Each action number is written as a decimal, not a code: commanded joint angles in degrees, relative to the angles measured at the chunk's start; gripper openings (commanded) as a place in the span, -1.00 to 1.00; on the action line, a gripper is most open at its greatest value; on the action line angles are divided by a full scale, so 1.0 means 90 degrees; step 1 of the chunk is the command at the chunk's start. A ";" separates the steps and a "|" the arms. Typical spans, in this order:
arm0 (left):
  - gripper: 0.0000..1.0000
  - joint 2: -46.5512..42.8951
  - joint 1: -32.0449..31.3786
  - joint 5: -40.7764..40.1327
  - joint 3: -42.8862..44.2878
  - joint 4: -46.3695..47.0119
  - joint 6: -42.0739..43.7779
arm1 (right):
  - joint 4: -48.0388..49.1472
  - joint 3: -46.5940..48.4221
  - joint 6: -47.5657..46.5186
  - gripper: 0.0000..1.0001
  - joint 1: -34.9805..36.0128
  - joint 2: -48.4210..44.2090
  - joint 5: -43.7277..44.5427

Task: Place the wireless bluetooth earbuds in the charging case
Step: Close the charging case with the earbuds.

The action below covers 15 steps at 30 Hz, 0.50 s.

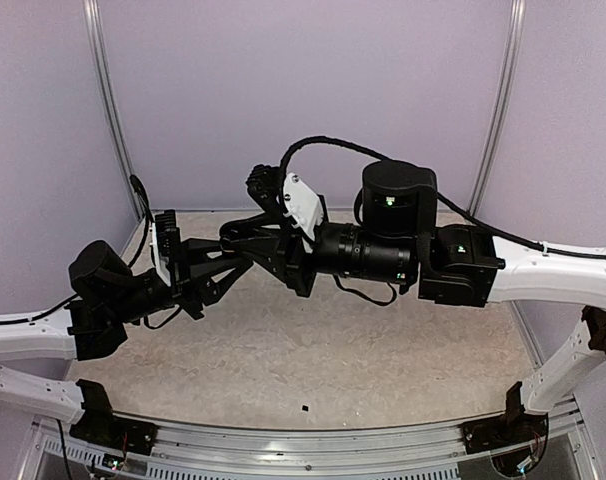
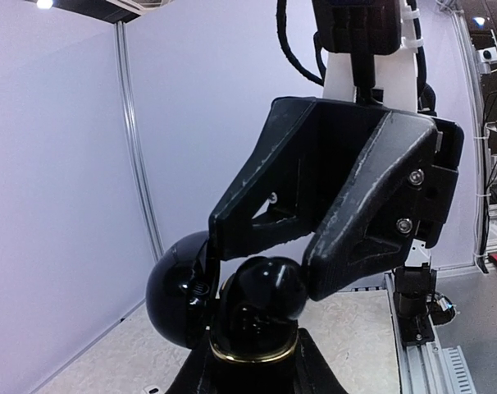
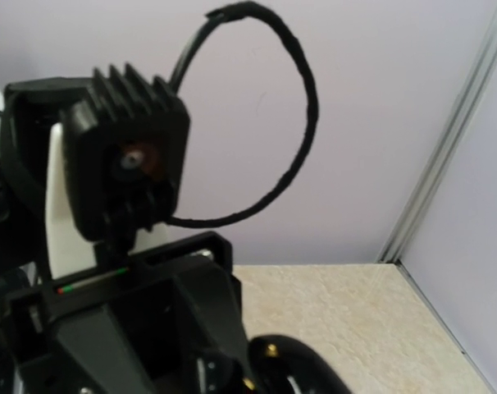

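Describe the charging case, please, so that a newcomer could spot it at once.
Above the table, follow the right arm to its end effector. At its fingertips, low in the left wrist view, sits the case. It alone is glossy and rounded: black with a gold ring.

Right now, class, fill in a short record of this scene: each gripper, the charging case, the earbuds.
left gripper: shut on the charging case, holding it above the table
charging case: black, glossy, lid appears open
right gripper: fingertips apart at the case's top; grip unclear
earbuds: none clearly visible
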 commanded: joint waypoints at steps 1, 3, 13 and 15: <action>-0.95 -0.0005 0.0034 0.0039 0.0219 0.0078 -0.0025 | 0.0160 0.0104 -0.0018 -0.43 0.0015 -0.0151 0.0431; -0.95 -0.0002 0.0028 0.0039 0.0222 0.0071 -0.0032 | 0.0158 0.0086 -0.0027 -0.43 0.0017 -0.0160 0.0457; -0.95 0.0019 0.0029 -0.0003 0.0249 0.0054 -0.0054 | -0.0011 0.0143 0.0029 -0.42 0.0008 -0.0131 0.1076; -0.96 0.0014 0.0028 -0.0020 0.0249 0.0056 -0.0066 | -0.0035 0.0145 0.0006 -0.42 0.0008 -0.0149 0.1088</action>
